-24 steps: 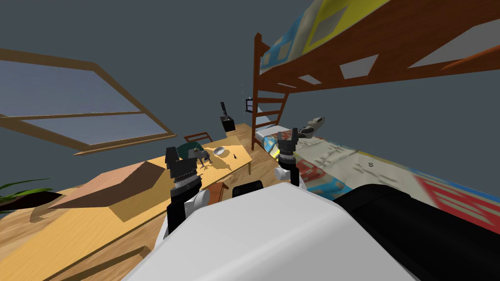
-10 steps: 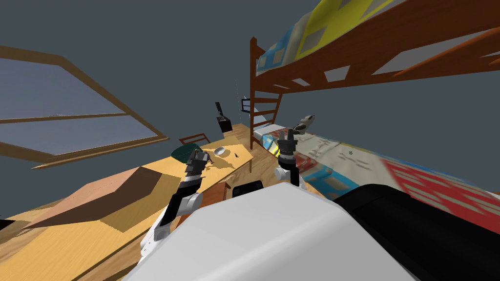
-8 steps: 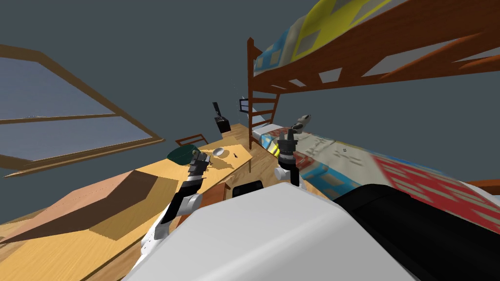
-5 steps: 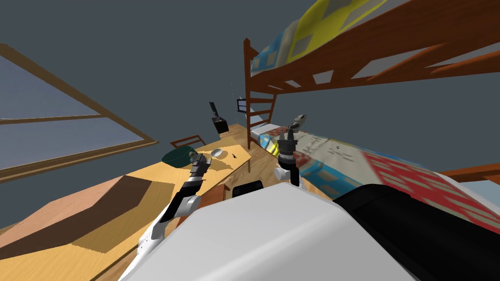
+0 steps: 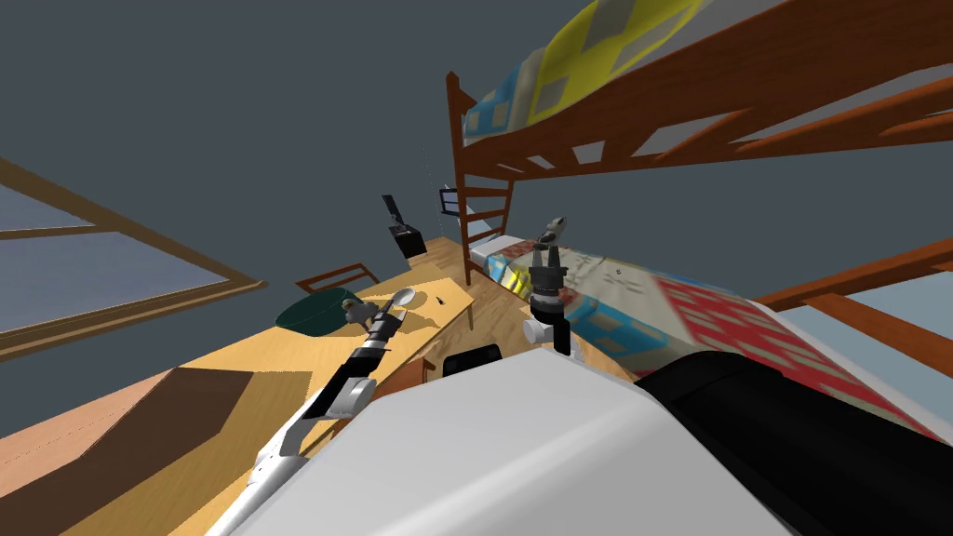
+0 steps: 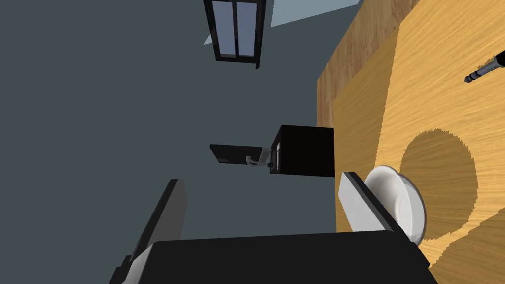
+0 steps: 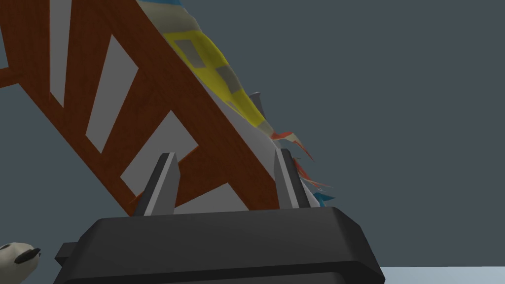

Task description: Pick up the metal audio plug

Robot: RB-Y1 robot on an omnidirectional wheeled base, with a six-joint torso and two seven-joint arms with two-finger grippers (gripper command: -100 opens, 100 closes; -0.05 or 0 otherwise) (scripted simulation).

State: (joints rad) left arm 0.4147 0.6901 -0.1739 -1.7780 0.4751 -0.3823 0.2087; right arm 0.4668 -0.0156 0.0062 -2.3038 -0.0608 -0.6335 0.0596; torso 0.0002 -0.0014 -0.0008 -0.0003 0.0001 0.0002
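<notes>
Since the left arm unfolded: the left gripper (image 5: 392,315), earlier upright close to the chest, now lies stretched far out over the long light wooden bench (image 5: 279,349), alongside the shallow round white bowl (image 5: 403,298).
Camera shift: the whole head view has slid and rolled. That is my own turn, not a move of the things on the bench.
Meaning for task: judged as a reach under way with no grasp yet. The gripper has closed most of the gap but sits at the bowl, not at the target.
Left fingers: apart, nothing between them. In the wrist view one finger stands just in front of the bowl's rim.
Right gripper (image 5: 544,253): held up on the right, by the red-brown wooden bunk bed (image 5: 459,186). Fingers apart and empty.
Task item: small, slim, dark grey metal audio plug (image 6: 486,68).
Location: flat on the bench top near its far end, right of the bowl and clear of it, beyond and right of the left gripper.
Long axis: level with the bench surface, running diagonally from far-left to near-right.
Pointing: the narrow tip appears to aim far and left, roughly toward the bowl's far side. The thicker barrel trails near and right, cut off by the wrist view's edge.
</notes>
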